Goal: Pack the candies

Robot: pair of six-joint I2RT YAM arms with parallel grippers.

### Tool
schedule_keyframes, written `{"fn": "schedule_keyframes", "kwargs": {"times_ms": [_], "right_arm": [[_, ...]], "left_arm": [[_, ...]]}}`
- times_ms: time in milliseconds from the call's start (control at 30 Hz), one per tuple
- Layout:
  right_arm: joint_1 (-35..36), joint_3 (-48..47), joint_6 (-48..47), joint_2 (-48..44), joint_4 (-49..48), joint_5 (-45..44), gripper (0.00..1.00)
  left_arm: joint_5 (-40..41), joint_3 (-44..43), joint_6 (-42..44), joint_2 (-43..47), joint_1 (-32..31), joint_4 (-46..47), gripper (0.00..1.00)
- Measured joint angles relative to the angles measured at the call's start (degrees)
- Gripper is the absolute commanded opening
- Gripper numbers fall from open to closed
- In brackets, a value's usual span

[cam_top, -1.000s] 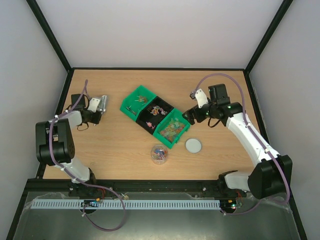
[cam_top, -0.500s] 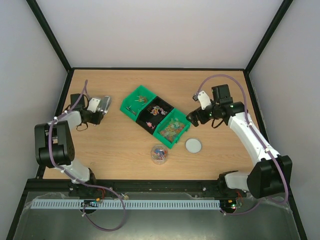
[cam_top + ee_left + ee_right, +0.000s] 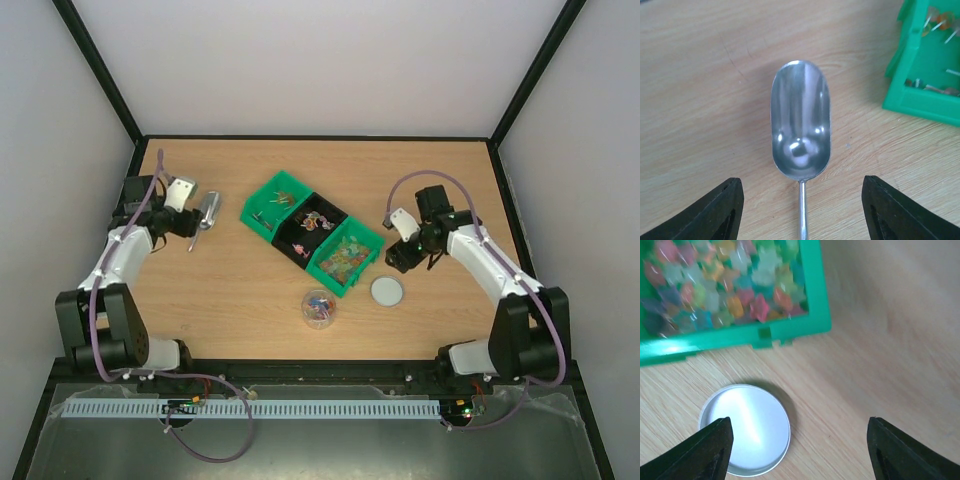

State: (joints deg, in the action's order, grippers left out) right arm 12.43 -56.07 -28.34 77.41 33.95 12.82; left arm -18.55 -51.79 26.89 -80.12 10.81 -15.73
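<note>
The candies (image 3: 343,256) fill the nearest green bin (image 3: 365,268); they also show in the right wrist view (image 3: 725,285). A few more lie in the clear jar (image 3: 319,308), which stands open in front of the bins. The round white-grey lid (image 3: 387,291) lies flat on the table to the jar's right. My right gripper (image 3: 397,263) is open and empty above the table, with the lid (image 3: 745,430) by its left finger. The metal scoop (image 3: 801,122) lies flat on the table, empty. My left gripper (image 3: 801,200) is open, its fingers on either side of the scoop's handle without touching it.
A black bin (image 3: 313,226) and a second green bin (image 3: 277,204) with a few pushpins stand in a diagonal row with the first. The second green bin's corner (image 3: 925,95) lies right of the scoop (image 3: 208,211). Black frame posts edge the table.
The left gripper held the scoop tilted up; now the scoop lies flat on the table and the gripper is open behind it. The right arm swung nearer, down over the lid.
</note>
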Motion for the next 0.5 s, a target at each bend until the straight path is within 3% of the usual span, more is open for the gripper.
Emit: {"fn": "schedule_keyframes", "kwargs": {"times_ms": [200, 500], "right_arm": [[0.0, 6.1, -2.6, 4.3, -1.4, -4.7, 0.61], [0.3, 10.9, -3.8, 7.0, -6.3, -8.0, 0.42]], "left_arm": [[-1.7, -2.6, 1.1, 5.5, -2.8, -2.9, 0.67], [-1.6, -2.9, 2.7, 11.5, -14.3, -6.2, 0.67]]}}
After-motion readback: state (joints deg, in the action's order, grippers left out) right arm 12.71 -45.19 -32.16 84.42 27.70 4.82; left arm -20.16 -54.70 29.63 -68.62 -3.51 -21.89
